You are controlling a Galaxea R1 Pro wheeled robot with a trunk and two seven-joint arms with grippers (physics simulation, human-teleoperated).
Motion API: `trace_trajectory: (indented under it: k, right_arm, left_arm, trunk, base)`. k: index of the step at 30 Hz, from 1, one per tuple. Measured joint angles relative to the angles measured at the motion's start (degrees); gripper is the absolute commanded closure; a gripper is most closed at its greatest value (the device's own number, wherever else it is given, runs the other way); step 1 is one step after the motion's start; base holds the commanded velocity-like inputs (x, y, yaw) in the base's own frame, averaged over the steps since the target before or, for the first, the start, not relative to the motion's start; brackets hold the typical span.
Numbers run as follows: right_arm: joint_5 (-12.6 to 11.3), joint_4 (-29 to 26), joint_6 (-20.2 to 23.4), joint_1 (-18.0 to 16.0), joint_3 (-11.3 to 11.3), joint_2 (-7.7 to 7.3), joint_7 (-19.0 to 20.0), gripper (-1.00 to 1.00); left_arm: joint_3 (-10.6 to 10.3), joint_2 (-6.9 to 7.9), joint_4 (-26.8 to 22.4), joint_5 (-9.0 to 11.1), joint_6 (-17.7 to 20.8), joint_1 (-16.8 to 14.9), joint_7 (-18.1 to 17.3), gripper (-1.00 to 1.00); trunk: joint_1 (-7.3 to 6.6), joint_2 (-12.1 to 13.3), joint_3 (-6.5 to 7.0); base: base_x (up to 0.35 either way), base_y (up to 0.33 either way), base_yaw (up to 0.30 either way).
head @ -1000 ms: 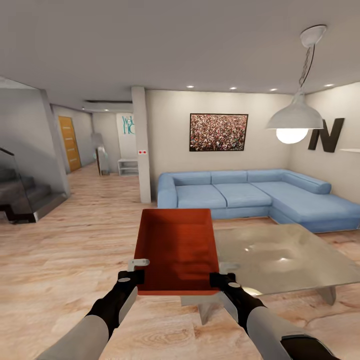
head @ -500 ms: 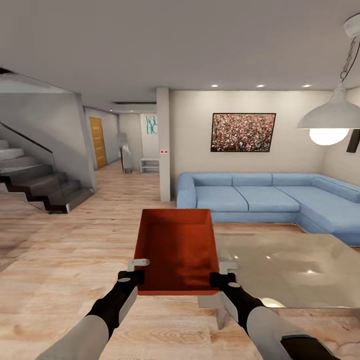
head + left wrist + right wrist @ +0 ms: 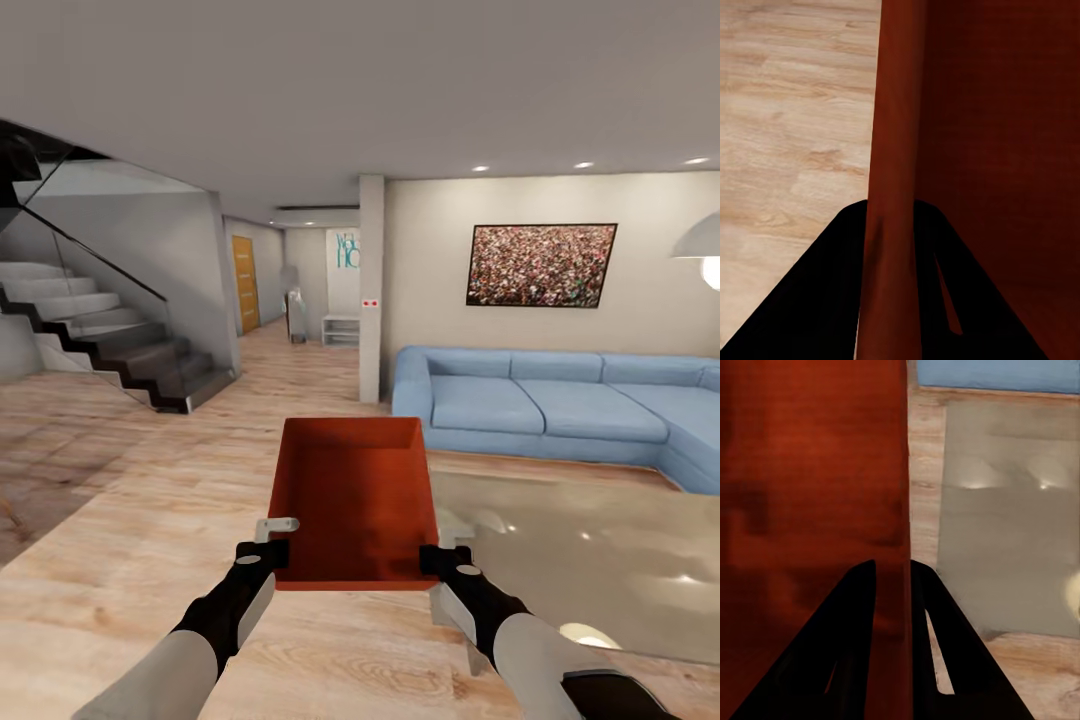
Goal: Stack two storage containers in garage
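Carrying one bin out of the living room

An orange-red rectangular plastic storage container [image 3: 355,500], lidless and empty, was held level in front of the robot above the light wood plank floor [image 3: 130,520]. The left gripper [image 3: 262,553] was clamped on its left wall and the right gripper [image 3: 446,560] on its right wall, each with a finger either side. A glass coffee table [image 3: 590,545] and blue corner sofa [image 3: 530,400] stood beside it. By my judgement transport was barely begun: the garage, the second bin and stacking all remained.

blue sofa [image 3: 560,405] | glass table [image 3: 590,560] | staircase [image 3: 100,335] | wall picture [image 3: 541,264] | pillar [image 3: 371,285]
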Motion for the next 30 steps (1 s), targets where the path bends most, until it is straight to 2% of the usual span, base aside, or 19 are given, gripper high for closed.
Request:
trace_trajectory:
  k: [30]
  right_arm:
    - [0.1, 0.0, 0.1, 0.0, 0.0, 0.0, 0.0, 1.0]
  left_arm:
    - [0.0, 0.0, 0.1, 0.0, 0.0, 0.0, 0.0, 1.0]
  trunk:
    - [0.0, 0.0, 0.0]
  base:
    - [0.003, 0.0, 0.288]
